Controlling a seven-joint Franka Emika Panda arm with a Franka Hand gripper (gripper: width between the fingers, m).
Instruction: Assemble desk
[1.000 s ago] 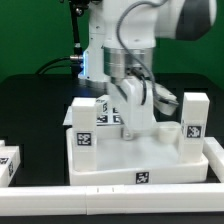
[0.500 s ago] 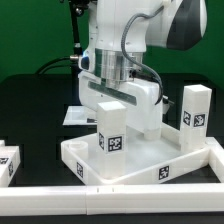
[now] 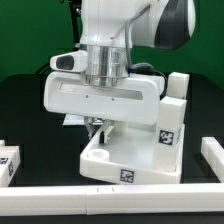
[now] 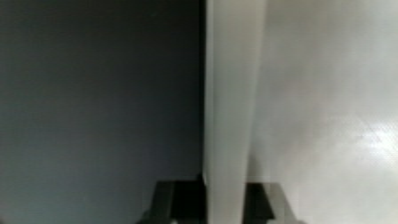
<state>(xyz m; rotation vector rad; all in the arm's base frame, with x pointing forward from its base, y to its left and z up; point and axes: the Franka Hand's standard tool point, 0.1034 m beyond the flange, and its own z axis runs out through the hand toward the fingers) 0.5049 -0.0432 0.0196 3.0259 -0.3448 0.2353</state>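
White plastic rectangular tabletop panel (image 3: 125,157): you are seemingly repositioning it; keep it flat on the black worktop (image 3: 28,110).
Fingers (image 4: 178,203): clenching its raised rim.

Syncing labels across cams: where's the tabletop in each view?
Exterior view: tabletop sits low in the centre, under the arm, with a tag on its front edge.
Wrist view: tabletop is the pale slab filling about half the picture, its edge running between the dark fingertips.
Shared landmark: the gripper, clamped on the tabletop's edge.
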